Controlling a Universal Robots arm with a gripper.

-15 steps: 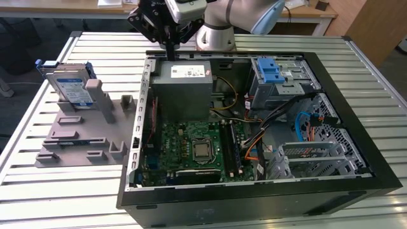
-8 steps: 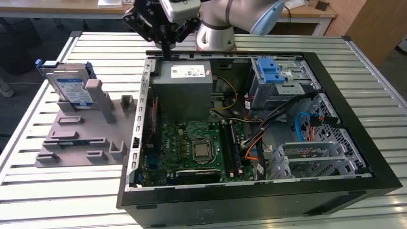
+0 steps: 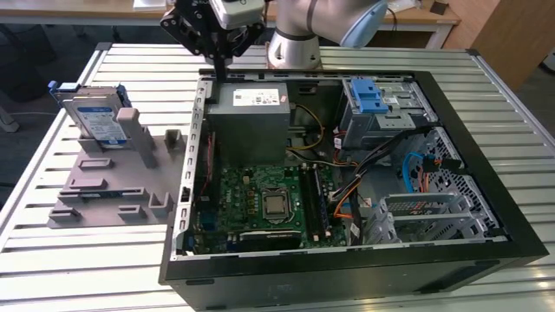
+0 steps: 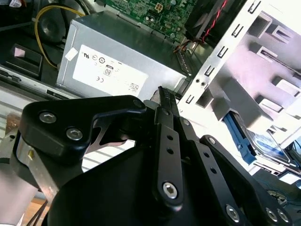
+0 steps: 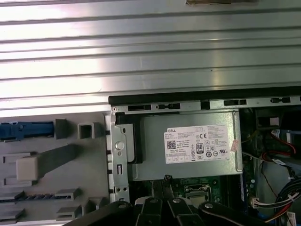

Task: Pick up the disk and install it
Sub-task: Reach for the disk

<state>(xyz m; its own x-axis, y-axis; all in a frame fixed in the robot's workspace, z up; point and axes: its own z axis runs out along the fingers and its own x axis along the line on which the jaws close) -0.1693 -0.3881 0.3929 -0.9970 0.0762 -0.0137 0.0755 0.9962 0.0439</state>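
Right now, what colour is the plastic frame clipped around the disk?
Blue. The disk shows it best in the exterior view.

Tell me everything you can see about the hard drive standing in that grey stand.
The flat rectangular silver hard drive carries a white-and-blue label and is clipped in a blue plastic carrier frame that shows at its upper corners. It stands upright on edge in the grey plastic slotted stand on the slatted metal table, at the exterior view's left of the open black computer case. A stand post rises before its labelled face. The black gripper hangs apart from it, over the case's rear edge.
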